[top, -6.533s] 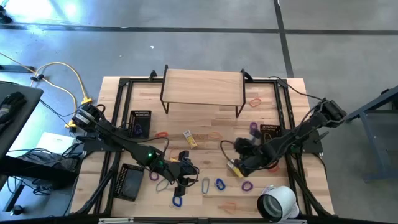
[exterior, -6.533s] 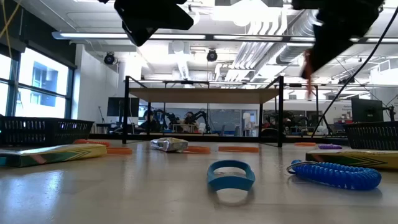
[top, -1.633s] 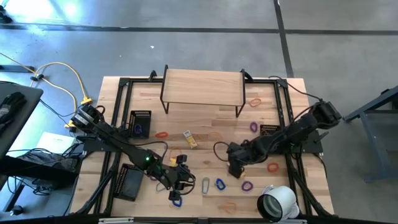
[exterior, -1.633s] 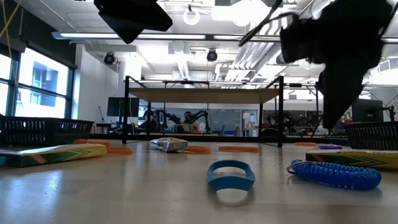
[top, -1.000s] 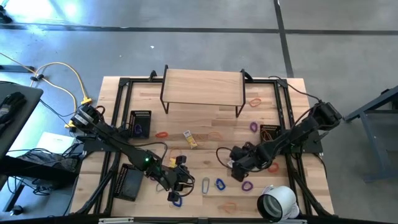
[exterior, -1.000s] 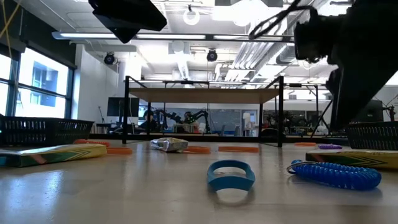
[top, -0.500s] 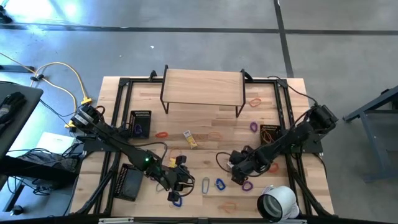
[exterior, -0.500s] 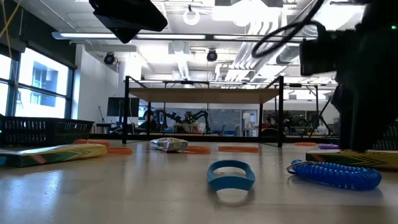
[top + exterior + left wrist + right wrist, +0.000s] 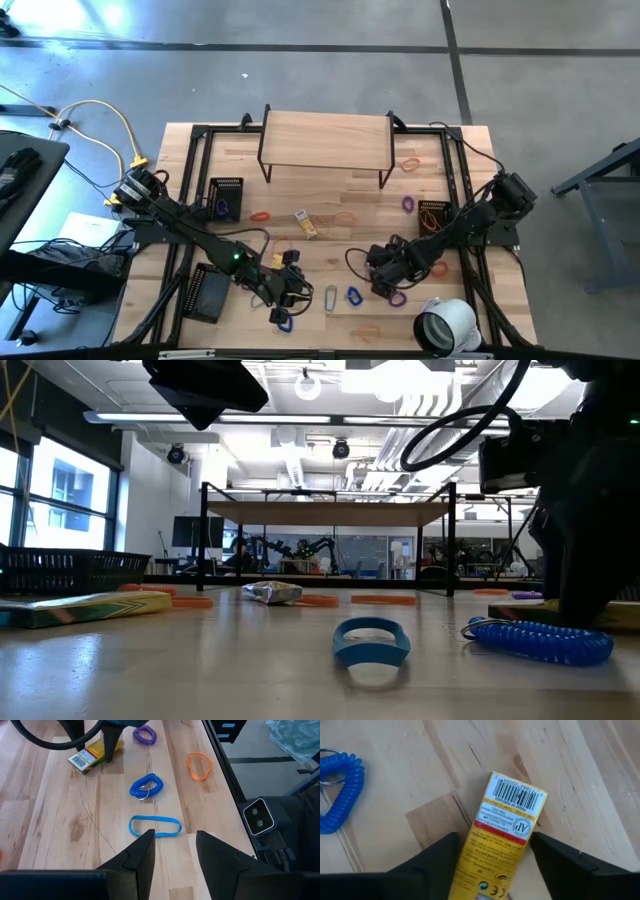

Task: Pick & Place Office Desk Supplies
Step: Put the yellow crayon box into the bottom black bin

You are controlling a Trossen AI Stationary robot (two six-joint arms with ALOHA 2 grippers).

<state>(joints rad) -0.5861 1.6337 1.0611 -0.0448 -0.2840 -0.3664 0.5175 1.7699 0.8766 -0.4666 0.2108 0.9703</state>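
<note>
A yellow-and-white packet (image 9: 507, 827) lies flat on the wooden table (image 9: 330, 195). My right gripper (image 9: 495, 839) stands over it, open and pointing down, one finger along each long side of the packet (image 9: 378, 268). Beside it lie a blue coil (image 9: 335, 790) and a purple coil (image 9: 397, 297). My left gripper (image 9: 175, 837) hangs open and empty above the table's near left part (image 9: 293, 288). A blue band (image 9: 155, 826) lies flat just ahead of it. A second yellow packet (image 9: 305, 222) lies mid-table. My right gripper comes at the yellow packet from above, its fingers (image 9: 555, 860) lying along the packet's two long sides (image 9: 527, 840). Whether they touch it I cannot tell. The packet rests flat on the table.
The blue band (image 9: 331, 297) lies between the grippers. Orange bands (image 9: 260, 215) and a purple loop (image 9: 408, 204) are scattered farther back. Black mesh baskets (image 9: 225, 198) (image 9: 432, 213) stand at either side, a wooden shelf (image 9: 325, 140) at the far edge, a white round object (image 9: 445, 328) near right.
My right gripper has sunk toward the table and slightly toward its near edge, coming down around the yellow packet. The packet has stayed where it was.
</note>
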